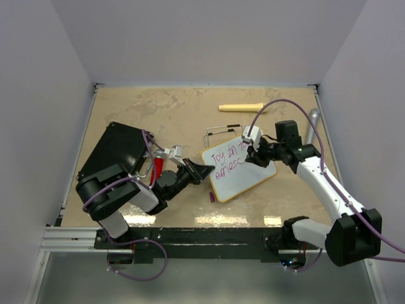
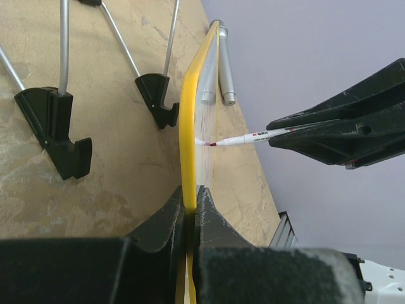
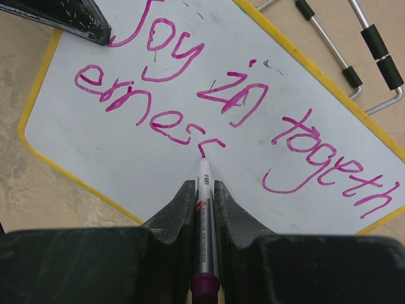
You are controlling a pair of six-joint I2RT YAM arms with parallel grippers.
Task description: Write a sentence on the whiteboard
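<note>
Midway through the sentence on the whiteboard — "Joy in togeth" above, roughly "erness" below. Lies just toward 3 o'clock of the table's middle. Touching the last letter: tip of a marker, pinched in the right gripper. Clamped on the board's 9 o'clock edge: left gripper. Next, likely: finish that letter, then carry the line onward, pressing lightly. Black case at 9 o'clock — contents unseen.

The sentence — its first line's end hidden, seemingly behind the right gripper.
</note>
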